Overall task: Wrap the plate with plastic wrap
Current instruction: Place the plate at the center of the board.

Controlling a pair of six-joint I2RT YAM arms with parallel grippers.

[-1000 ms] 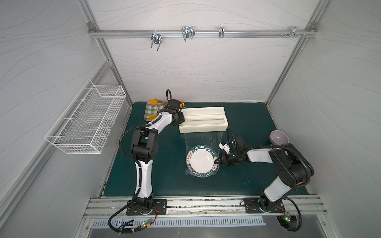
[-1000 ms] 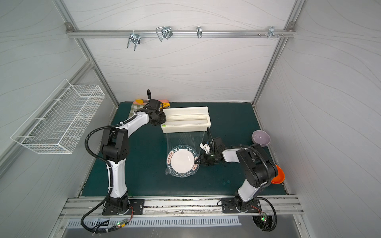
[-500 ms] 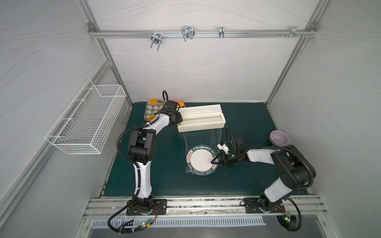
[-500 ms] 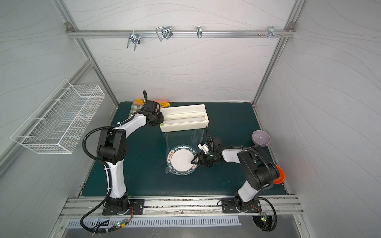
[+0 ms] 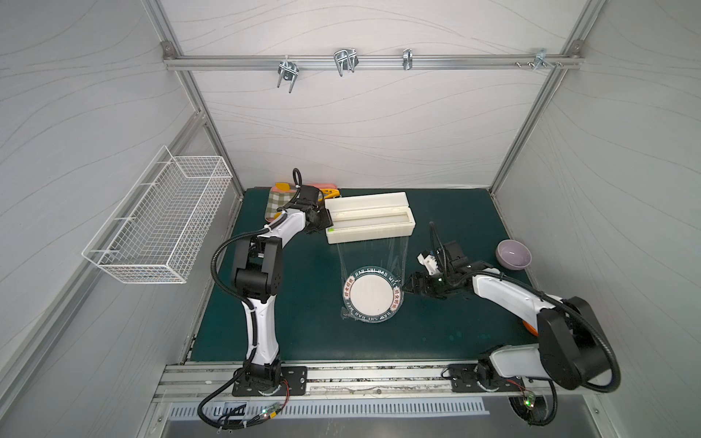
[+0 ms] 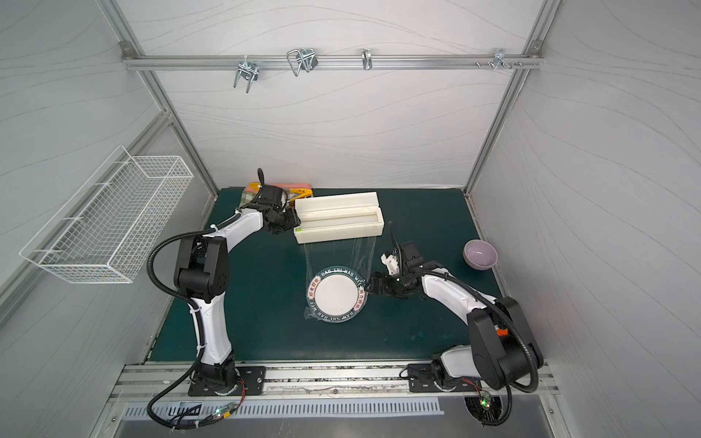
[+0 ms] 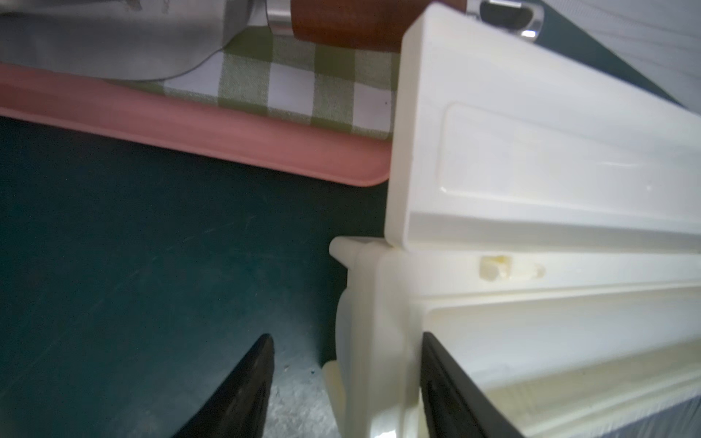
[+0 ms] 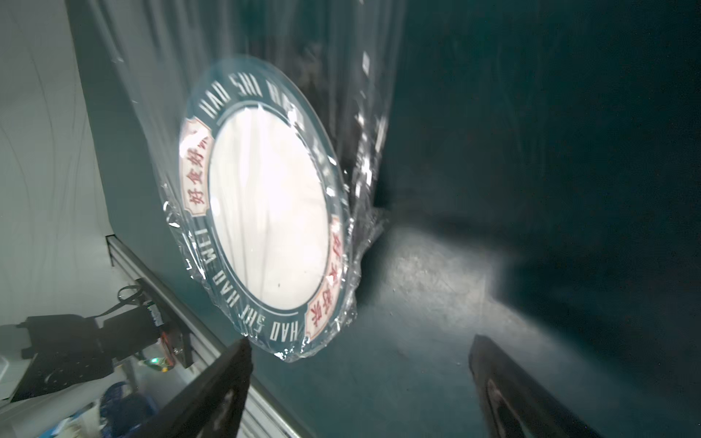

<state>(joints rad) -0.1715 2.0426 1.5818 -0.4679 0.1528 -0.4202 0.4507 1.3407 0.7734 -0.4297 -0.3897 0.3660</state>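
In a top view: plate (image 5: 371, 294) mid-counter (image 5: 303, 333), plastic wrap (image 5: 373, 252) draped over it from the dispenser box (image 5: 370, 222) at its 12 o'clock. The right tool (image 5: 409, 283) is at its 3 o'clock.

Left wrist: left tool (image 7: 347, 337) has just opened off the box end.

Right wrist: right tool has just released the film; jaws wide, empty.

Cutting appears outstanding.

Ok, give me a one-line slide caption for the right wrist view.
Open right gripper beside the plate, which lies draped in plastic wrap on the green mat.
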